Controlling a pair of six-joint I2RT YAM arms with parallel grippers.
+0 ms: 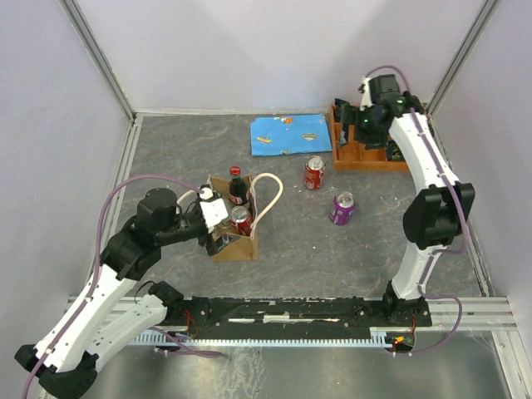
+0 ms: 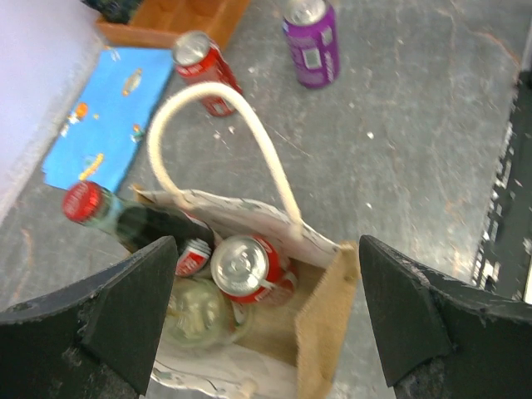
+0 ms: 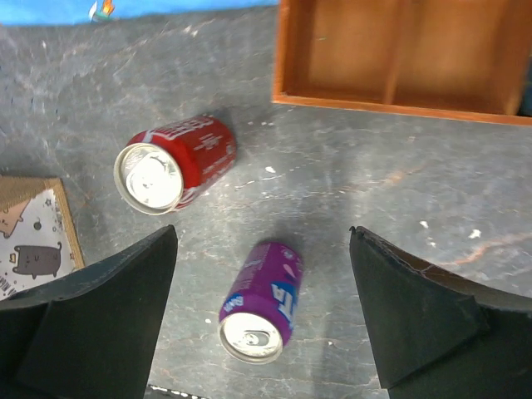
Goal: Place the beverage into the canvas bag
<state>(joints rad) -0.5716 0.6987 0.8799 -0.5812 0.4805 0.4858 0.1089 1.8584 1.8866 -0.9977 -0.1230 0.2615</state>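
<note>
Left claw (image 2: 264, 283) spread wide and empty above the canvas bag (image 1: 235, 248), which holds a red can (image 2: 249, 268) and a cola bottle (image 2: 125, 218). Right claw (image 3: 262, 241) also spread, empty. Purple can (image 3: 259, 303) stands on the table between its fingers toward 6 o'clock. Right arm judged nearer; in the top view, bag at 9 o'clock from the can

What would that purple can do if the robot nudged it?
The purple can stands upright, so a low nudge would probably slide it. A high one might tip it, and then it would likely roll. Its smooth wall looks slippery.
</note>
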